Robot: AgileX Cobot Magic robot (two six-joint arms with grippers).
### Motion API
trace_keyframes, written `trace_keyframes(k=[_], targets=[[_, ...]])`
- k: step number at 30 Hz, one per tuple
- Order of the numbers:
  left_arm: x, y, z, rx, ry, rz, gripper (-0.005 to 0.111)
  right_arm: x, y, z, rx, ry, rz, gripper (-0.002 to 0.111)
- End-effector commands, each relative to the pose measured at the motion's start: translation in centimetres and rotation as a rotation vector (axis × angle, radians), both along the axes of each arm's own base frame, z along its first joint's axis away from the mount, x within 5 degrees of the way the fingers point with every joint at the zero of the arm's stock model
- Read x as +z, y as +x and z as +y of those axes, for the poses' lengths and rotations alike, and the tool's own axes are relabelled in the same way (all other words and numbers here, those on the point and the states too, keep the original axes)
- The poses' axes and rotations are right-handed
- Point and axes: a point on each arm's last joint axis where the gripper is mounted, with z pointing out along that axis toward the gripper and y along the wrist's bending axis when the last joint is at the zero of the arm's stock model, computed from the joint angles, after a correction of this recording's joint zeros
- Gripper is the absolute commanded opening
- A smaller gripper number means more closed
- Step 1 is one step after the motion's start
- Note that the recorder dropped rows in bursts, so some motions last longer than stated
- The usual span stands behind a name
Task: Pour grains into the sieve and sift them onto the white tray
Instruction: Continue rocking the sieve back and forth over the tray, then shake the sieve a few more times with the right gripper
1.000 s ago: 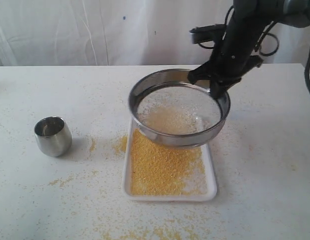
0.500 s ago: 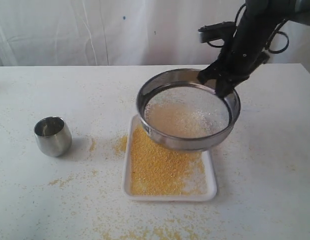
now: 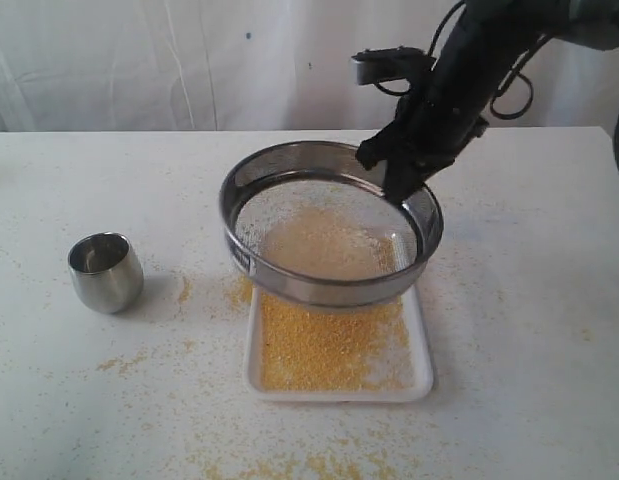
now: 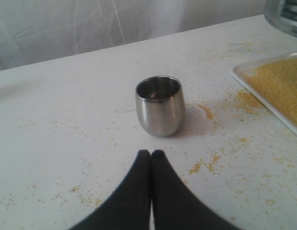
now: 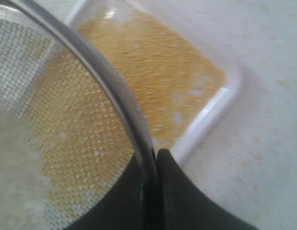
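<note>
My right gripper clamped on far rim of sieve, holding it above far end of white tray, mid-bench. Pale grains lie inside sieve; yellow layer covers tray. My left gripper pressed together, empty, held well back from steel cup toward bench's left edge.

The sieve, pinched at its far rim by the right hand, hangs over the far half of the white tray and bars a straight drop there; the near half lies uncovered. A steel cup stands well left of the tray, with worktop free between them apart from scattered grains. The left hand, pressed together, is held well back from the cup.
</note>
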Motion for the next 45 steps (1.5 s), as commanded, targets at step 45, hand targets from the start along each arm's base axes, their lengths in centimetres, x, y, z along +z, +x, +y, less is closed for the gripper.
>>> trace_keyframes(k=[45], targets=[[-0.1,0.0,0.0,0.003,-0.007,-0.002,0.0,0.9,1.3,-2.7,-0.285,-0.124,-0.11,0.0]])
